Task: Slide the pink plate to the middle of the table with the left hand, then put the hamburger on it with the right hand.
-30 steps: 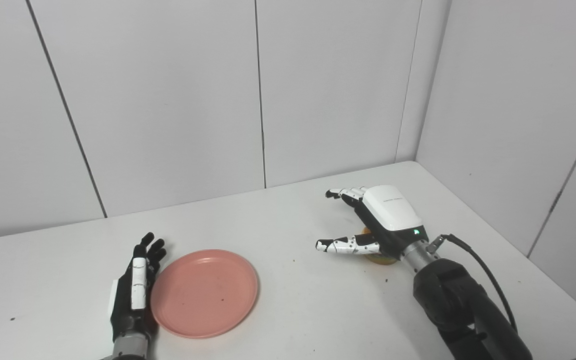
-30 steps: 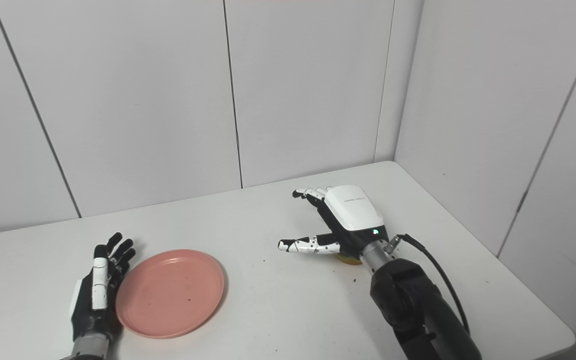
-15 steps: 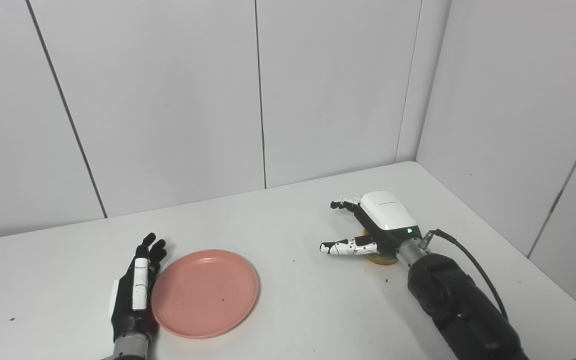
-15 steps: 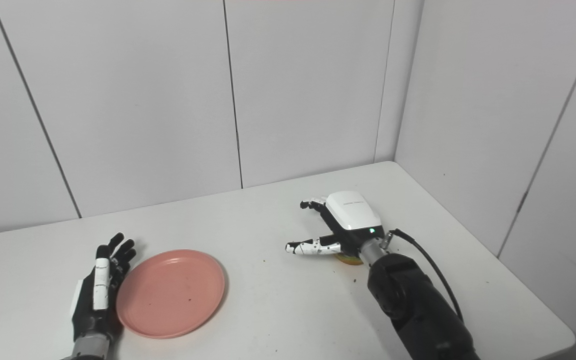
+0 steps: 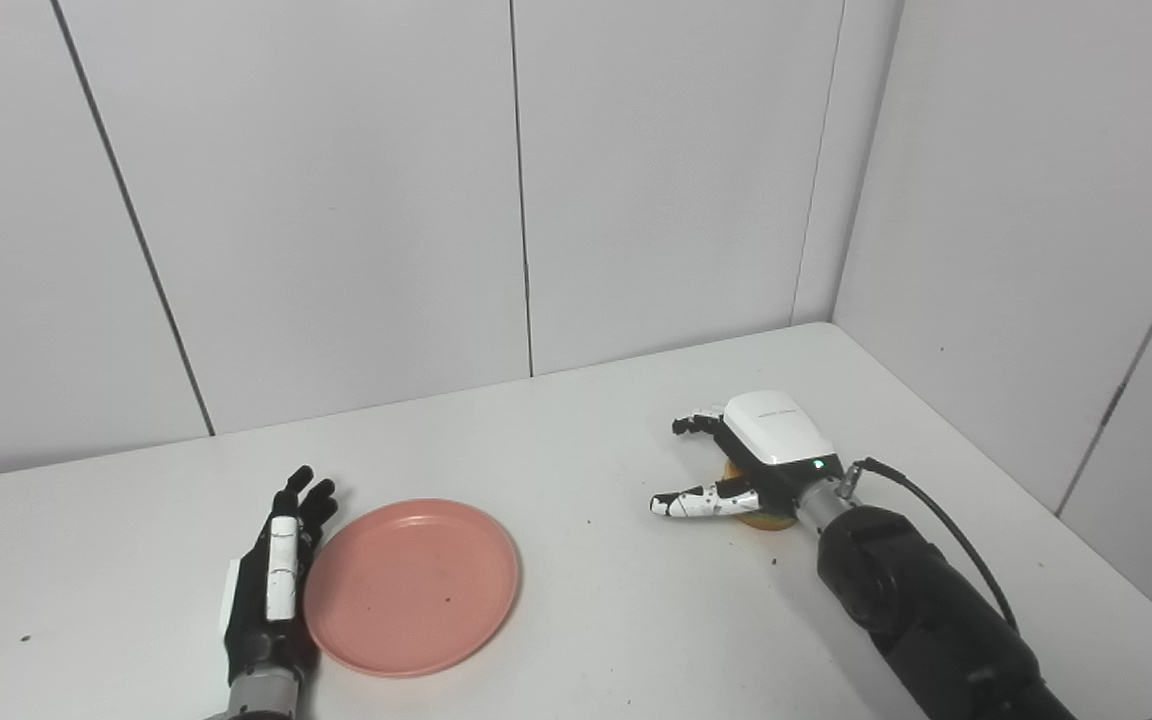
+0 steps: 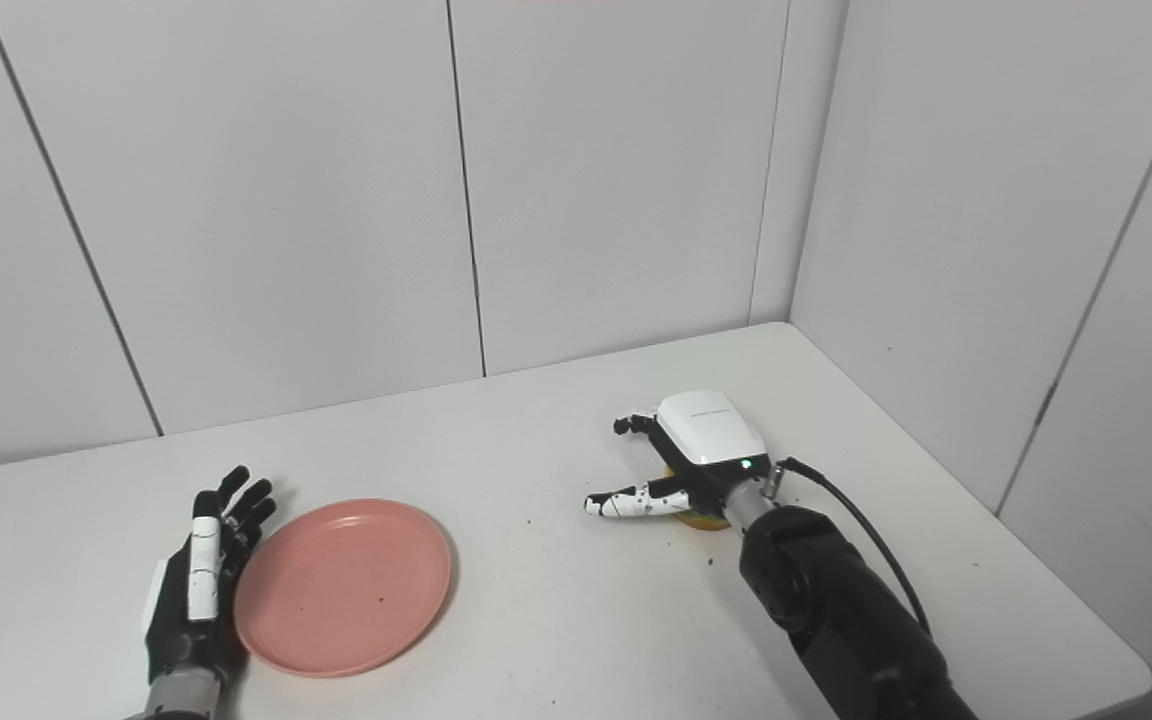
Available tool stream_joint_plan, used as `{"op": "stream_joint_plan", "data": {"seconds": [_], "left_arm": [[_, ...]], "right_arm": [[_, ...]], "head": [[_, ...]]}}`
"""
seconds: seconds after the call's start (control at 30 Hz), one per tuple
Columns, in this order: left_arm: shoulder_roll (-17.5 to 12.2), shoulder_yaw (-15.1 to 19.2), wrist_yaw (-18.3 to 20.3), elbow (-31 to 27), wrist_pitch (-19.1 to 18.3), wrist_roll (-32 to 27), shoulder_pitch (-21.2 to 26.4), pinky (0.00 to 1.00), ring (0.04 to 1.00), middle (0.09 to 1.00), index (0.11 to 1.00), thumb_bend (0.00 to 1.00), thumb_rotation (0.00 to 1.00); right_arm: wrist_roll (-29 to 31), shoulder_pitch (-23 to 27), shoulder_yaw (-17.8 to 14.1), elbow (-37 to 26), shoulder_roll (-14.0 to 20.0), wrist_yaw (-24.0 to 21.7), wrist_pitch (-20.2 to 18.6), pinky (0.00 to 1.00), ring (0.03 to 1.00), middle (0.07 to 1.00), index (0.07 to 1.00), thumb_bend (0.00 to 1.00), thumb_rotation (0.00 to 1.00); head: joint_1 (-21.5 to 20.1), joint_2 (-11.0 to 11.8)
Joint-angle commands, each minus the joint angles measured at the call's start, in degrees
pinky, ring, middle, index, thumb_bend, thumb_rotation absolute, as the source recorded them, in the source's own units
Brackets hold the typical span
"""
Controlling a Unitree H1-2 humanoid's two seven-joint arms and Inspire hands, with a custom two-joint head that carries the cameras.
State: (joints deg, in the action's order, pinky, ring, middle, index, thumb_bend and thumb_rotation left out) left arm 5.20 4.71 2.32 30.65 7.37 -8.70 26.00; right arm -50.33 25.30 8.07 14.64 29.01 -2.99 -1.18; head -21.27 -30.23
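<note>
1. The right robot hand (image 5: 751, 462) has dropped lower over the hamburger (image 5: 762, 517), fingers spread, nothing gripped yet.
2. The hamburger sits on the surface (image 5: 576, 440) under its palm.
3. The left robot hand (image 5: 271, 585) lies open, touching the pink plate (image 5: 411, 587), which seems left of centre; the right hand's grasp likely imminent.

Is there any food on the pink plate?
Empty. The pink plate shows only bare surface with a few dark specks; nothing sits on it.

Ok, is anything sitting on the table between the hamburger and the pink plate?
Nothing visible: only bare table lies between the hamburger, under the right hand, and the pink plate.
</note>
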Motion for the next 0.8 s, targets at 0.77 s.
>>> {"op": "stream_joint_plan", "data": {"seconds": [0.77], "left_arm": [[0.2, -0.2, -0.1, -0.3, -2.2, -0.4, -1.7, 1.0, 0.893, 0.866, 0.852, 0.86, 0.88]], "right_arm": [[0.3, 3.7, 1.2, 5.0, 3.6, 1.0, -3.2, 0.72, 0.753, 0.758, 0.732, 0.88, 0.85]], "head": [[0.9, -0.6]]}}
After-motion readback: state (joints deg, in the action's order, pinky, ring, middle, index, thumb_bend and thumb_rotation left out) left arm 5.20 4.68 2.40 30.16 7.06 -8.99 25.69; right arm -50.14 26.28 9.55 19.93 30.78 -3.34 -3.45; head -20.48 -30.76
